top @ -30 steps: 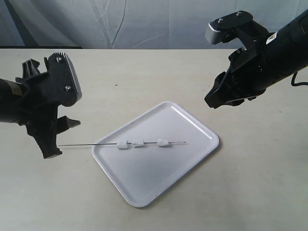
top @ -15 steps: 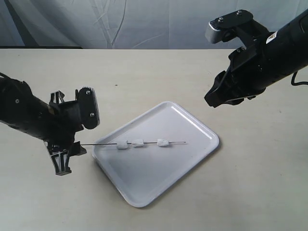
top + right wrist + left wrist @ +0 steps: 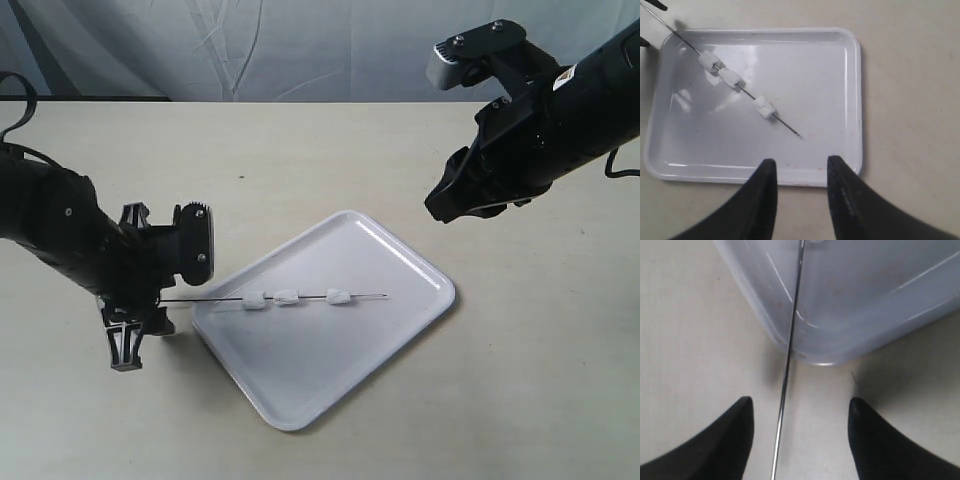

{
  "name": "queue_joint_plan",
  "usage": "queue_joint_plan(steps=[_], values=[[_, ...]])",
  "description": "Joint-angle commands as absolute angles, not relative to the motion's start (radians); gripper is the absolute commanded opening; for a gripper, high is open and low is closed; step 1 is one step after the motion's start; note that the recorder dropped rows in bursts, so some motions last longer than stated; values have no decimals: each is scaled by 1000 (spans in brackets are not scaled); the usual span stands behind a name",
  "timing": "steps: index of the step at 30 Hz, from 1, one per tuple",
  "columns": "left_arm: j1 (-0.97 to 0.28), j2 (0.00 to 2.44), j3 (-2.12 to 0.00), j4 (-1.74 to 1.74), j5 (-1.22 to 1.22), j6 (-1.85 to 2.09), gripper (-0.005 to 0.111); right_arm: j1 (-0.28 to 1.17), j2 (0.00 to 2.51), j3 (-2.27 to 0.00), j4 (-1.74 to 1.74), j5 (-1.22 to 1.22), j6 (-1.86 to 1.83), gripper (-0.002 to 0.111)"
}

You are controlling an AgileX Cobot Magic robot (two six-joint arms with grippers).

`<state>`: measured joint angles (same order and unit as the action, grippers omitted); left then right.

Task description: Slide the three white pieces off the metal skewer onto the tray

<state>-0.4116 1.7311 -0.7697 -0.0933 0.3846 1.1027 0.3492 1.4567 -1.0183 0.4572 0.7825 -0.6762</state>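
Observation:
The white tray [image 3: 330, 365] lies at an angle in the middle of the table. Across its left part rests the thin metal skewer [image 3: 200, 300], with three white pieces [image 3: 255, 301] [image 3: 288, 298] [image 3: 338, 297] threaded on it. The skewer's bare end sticks out over the tray's left rim. My left gripper [image 3: 142, 335] is down at the table there, open. In the left wrist view the skewer [image 3: 785, 390] runs between its fingers [image 3: 800, 405], closer to one and touching neither. My right gripper [image 3: 455, 210] hangs open and empty above the tray's right side [image 3: 801, 161].
The beige table [image 3: 520, 380] spreads around the tray on all sides. A dark strip and a pale cloth backdrop [image 3: 300, 50] close off the far edge. The right arm's bulky body [image 3: 560, 120] hangs over the table's far right.
My left arm has dropped to the table and shifted right, so its open jaws now straddle the skewer's bare end. The right arm, skewer and pieces have not moved.

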Motion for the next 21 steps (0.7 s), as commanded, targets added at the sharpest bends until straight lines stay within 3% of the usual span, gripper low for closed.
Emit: queue_joint_plan(steps=[1, 11, 21], values=[[-420, 1739, -773, -95, 375, 1103, 54, 350, 1459, -1024, 465, 755, -680, 33], [-420, 1743, -773, -86, 309, 1103, 32, 350, 1459, -1024, 465, 741, -680, 33], [-420, 1808, -773, -89, 313, 1103, 32, 350, 1459, -1024, 465, 741, -680, 33]])
